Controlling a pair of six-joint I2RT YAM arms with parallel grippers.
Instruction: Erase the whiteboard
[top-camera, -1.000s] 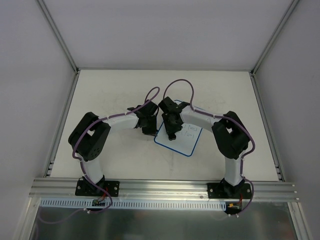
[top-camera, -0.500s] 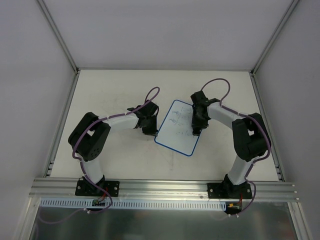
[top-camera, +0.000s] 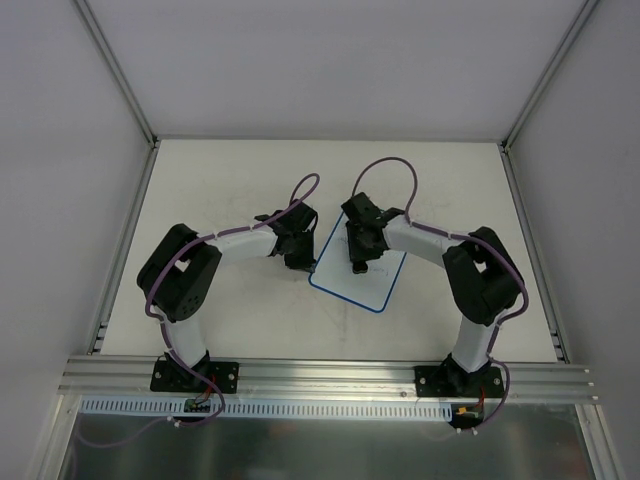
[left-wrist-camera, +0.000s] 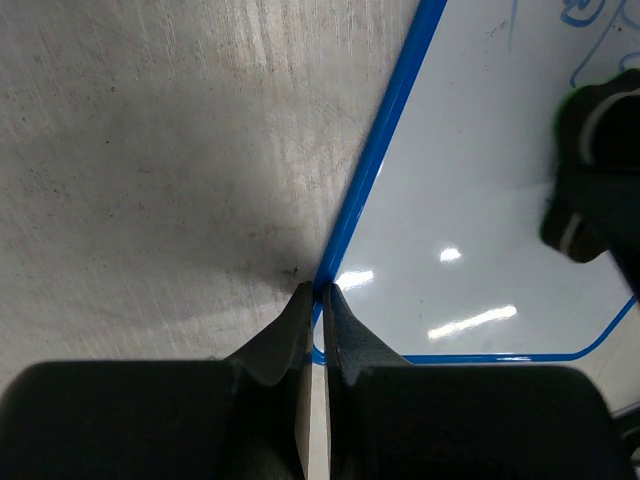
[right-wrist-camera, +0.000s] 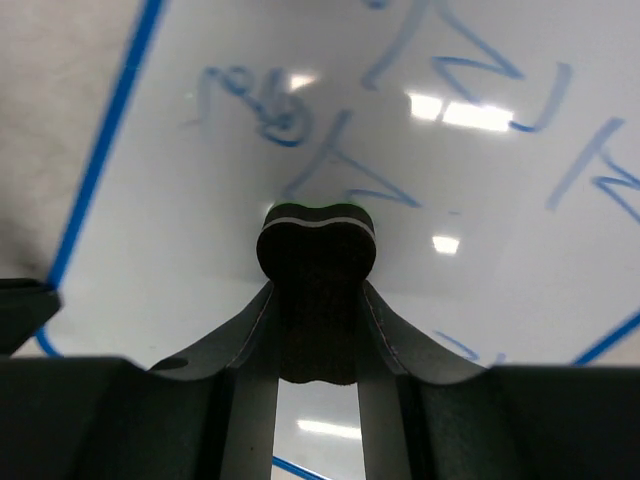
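Observation:
The whiteboard (top-camera: 378, 284), white with a thin blue rim, lies flat on the table at a slant between the arms. Blue handwritten marks (right-wrist-camera: 268, 108) cover its face ahead of the right gripper. My right gripper (top-camera: 358, 262) is shut on a small black eraser (right-wrist-camera: 316, 250) with a green-white top edge, and the eraser is pressed on the board's face. My left gripper (left-wrist-camera: 320, 290) is shut, its tips resting on the board's blue rim (left-wrist-camera: 372, 160) near a rounded corner. In the left wrist view the eraser (left-wrist-camera: 598, 150) shows at the right.
The beige tabletop (top-camera: 230, 180) is scuffed and bordered by white walls and metal rails. An aluminium rail (top-camera: 330, 375) carries both arm bases at the near edge. Purple cables loop above both wrists.
The right gripper swept the eraser from the board's left part to its right side, then back toward the middle. The left gripper and the board stayed put.

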